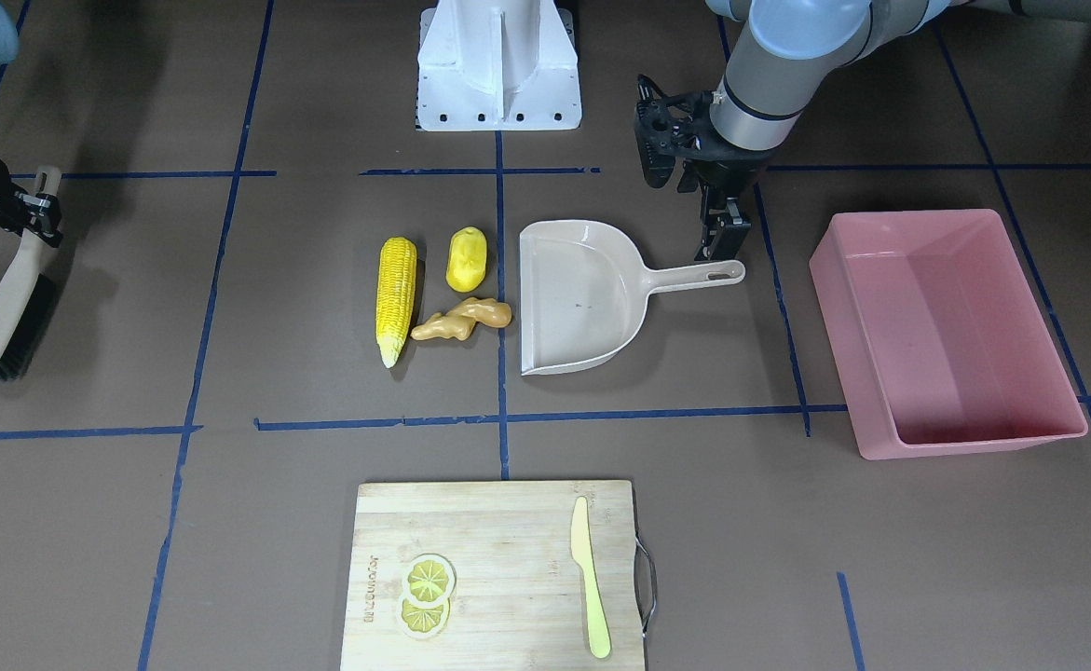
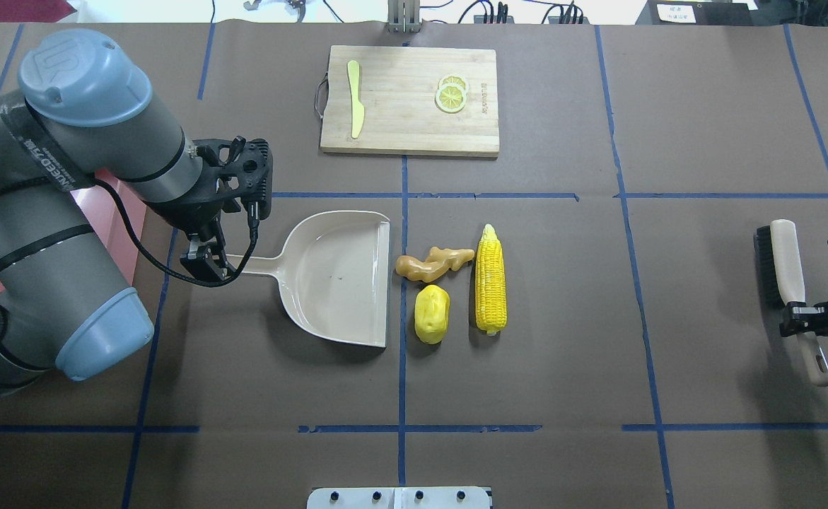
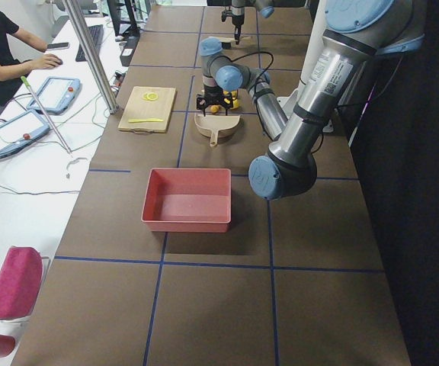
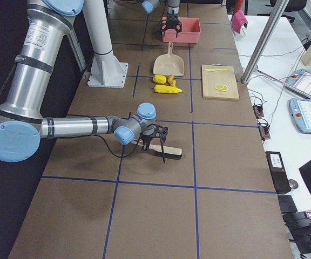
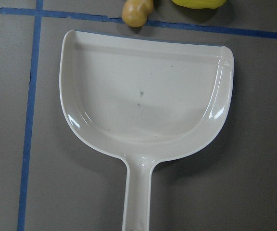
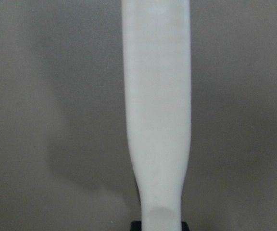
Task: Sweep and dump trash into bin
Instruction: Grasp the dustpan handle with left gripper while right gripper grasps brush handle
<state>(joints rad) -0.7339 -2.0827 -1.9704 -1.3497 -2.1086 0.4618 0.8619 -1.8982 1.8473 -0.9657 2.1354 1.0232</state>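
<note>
The corn cob, the yellow potato-like piece and the tan ginger root lie together on the table, just outside the open mouth of the beige dustpan. The pink bin stands empty beyond the dustpan's handle. My left gripper hovers open over the end of that handle, holding nothing. The left wrist view shows the empty dustpan with the ginger at its lip. My right gripper is shut on the handle of a brush far from the trash.
A wooden cutting board with lemon slices and a pale yellow knife lies on the far side of the table from me. The robot's white base stands behind the trash.
</note>
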